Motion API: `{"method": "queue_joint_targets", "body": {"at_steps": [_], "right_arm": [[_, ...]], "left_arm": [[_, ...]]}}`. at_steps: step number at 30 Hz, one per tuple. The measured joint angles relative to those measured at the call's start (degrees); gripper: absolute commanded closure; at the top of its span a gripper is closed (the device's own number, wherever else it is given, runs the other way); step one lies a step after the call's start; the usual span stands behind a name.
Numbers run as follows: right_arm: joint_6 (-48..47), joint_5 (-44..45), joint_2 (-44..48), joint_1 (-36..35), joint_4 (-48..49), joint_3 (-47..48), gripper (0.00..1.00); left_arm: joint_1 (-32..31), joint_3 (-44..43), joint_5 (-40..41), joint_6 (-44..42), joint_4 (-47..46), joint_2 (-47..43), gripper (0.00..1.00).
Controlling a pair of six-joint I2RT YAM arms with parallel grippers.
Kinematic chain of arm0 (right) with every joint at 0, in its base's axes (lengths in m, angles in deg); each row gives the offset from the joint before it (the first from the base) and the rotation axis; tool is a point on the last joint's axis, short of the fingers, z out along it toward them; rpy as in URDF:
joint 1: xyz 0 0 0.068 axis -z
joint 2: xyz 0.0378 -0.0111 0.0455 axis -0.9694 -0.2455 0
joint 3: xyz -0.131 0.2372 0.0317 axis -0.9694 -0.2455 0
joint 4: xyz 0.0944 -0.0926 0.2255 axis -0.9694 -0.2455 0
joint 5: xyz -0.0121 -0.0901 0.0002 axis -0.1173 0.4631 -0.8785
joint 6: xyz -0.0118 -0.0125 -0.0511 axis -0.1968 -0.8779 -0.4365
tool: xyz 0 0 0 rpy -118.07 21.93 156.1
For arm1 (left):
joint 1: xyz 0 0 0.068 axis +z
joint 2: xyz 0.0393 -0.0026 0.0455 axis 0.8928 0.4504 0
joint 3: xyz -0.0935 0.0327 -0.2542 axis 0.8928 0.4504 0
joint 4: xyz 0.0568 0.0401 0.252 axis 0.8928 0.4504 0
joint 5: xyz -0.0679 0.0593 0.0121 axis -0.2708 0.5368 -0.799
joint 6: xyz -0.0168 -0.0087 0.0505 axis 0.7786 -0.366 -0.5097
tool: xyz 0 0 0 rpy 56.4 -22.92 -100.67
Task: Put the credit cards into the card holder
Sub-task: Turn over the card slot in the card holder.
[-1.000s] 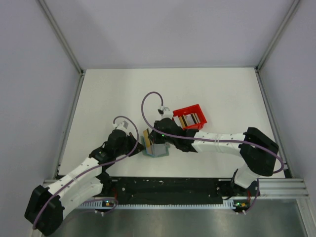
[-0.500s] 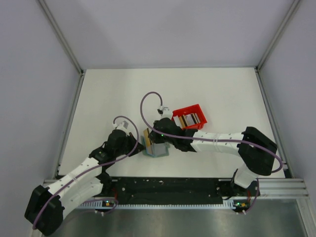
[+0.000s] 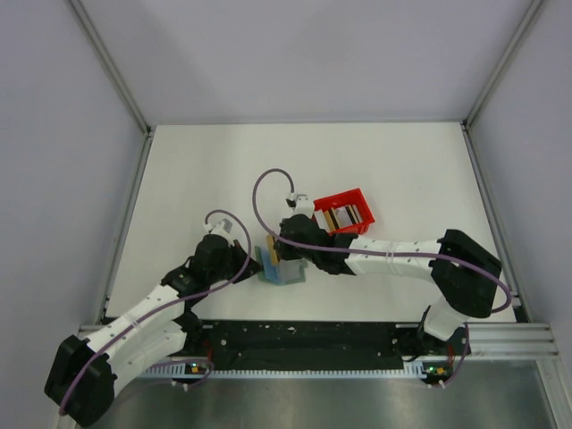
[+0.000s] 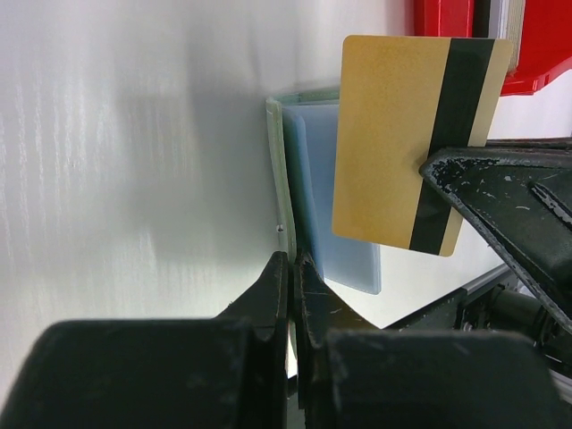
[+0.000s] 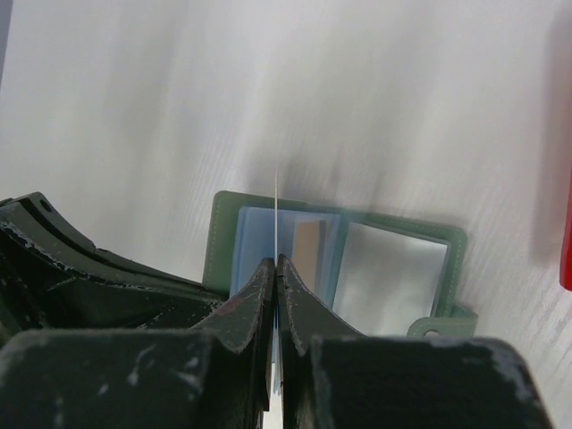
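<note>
**Grip state.** The right gripper is clenched on one gold card, pinching it at the black stripe. The left gripper is clamped on the left cover of the card holder. The holder lies opened on the table with its light blue pockets exposed.

**Alignment to check.** In the right wrist view the card shows edge-on as a thin line. It points from the fingertips straight at the left blue pocket, so the holder lies directly beyond the card. In the left wrist view the card's long axis runs across the right fingers and parallel to the clamped cover edge. The plain long edge, opposite the stripe, therefore leads toward the pocket.

**Judgement.** Treat the card as not yet seated. You cannot tell whether its leading edge touches the pocket mouth.

**Roles.** The right arm is nearer and carries the card. Use the left arm only as a brace.

**Other cards.** Other cards stand in the red bin, near the holder.
</note>
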Motion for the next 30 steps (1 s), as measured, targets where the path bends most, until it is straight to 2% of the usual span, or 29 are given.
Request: {"method": "queue_joint_targets", "body": {"at_steps": [13, 22, 30], "right_arm": [[-2.8, -0.5, 0.9, 0.5, -2.7, -0.1, 1.00], [-4.5, -12.1, 6.6, 2.9, 1.7, -1.7, 1.00], [-2.2, -16.2, 8.0, 8.1, 2.9, -4.9, 1.00]], "left_arm": [[0.0, 0.0, 2.4, -0.2, 1.7, 0.6, 1.00], [0.0, 0.7, 4.7, -0.3, 2.3, 5.9, 1.00], [0.0, 1.0, 5.6, -0.2, 2.2, 7.6, 1.00]]}}
